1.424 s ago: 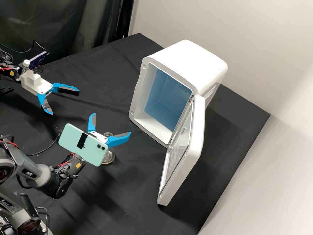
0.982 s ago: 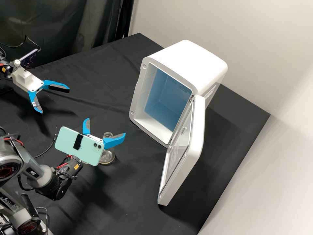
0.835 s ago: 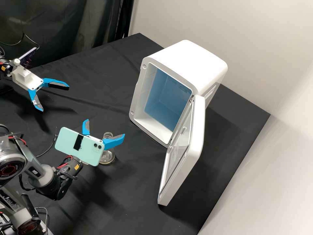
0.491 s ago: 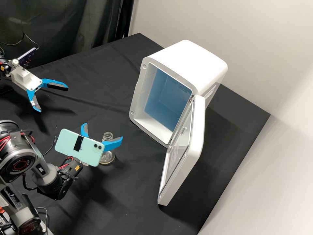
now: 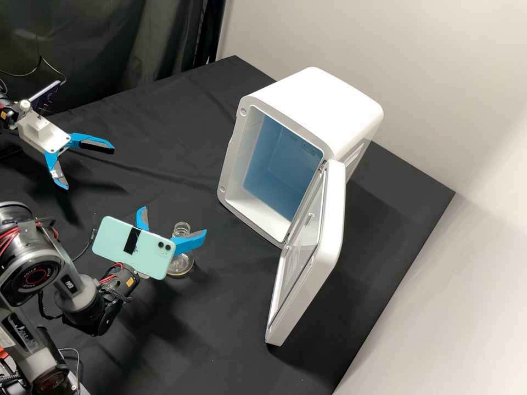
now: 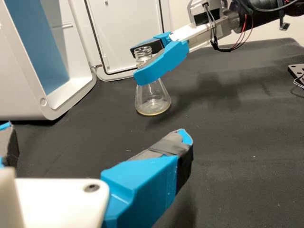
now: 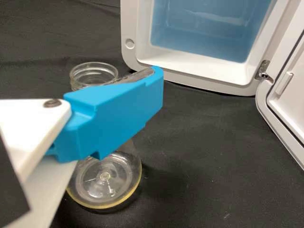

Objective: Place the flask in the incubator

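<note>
Your right gripper (image 5: 174, 222) has come down in the last second and now stands wide, one finger either side of the neck of the flask (image 6: 152, 97). Whether a pad touches the glass yet, I can't quite tell. The flask stands upright on the bench (image 5: 181, 137), so closing looks like the next step. Ahead of the gripper the incubator (image 5: 324, 104) stands open, its door (image 5: 313, 252) swung out to the gripper's right. Bare cloth lies between, but mind the lower rim. Your left gripper (image 5: 88, 167), also wide, has backed well off.
</note>
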You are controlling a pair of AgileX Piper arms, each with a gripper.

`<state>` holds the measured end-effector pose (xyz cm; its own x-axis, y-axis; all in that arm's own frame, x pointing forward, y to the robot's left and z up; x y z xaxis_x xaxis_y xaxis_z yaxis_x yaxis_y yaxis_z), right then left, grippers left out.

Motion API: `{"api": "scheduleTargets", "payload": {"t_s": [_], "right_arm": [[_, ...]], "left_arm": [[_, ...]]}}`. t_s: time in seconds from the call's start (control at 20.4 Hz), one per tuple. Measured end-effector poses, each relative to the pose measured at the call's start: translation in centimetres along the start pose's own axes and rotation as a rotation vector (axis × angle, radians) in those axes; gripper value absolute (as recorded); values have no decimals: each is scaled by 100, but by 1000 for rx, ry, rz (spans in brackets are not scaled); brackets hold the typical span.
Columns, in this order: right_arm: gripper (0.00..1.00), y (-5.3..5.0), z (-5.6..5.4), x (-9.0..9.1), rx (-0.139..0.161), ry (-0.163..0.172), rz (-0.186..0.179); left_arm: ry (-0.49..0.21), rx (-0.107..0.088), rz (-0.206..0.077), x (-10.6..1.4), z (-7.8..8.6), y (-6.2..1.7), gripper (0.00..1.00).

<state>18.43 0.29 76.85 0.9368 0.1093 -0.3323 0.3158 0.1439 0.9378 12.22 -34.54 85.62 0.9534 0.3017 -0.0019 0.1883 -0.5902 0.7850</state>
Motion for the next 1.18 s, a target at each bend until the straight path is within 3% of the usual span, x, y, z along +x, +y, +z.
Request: {"api": "scheduleTargets", "payload": {"t_s": [0.25,0.34,0.54,0.83,1.08,1.18], "right_arm": [[100,-100,39,42,19,-19,-55],[100,-127,59,65,33,-28,-53],[100,-224,118,106,37,-58,-87],[100,-249,162,172,56,-53,-85],[100,-268,204,212,64,-65,-96],[100,-276,225,223,81,-73,-100]], "left_arm": [[-1,-2,-1,2,0,-2,100],[-1,-2,-1,2,0,-2,100],[-1,-2,-1,2,0,-2,100],[-17,1,-1,16,25,0,100],[-20,1,-1,18,29,0,100],[-25,3,-2,22,37,0,100]]}}
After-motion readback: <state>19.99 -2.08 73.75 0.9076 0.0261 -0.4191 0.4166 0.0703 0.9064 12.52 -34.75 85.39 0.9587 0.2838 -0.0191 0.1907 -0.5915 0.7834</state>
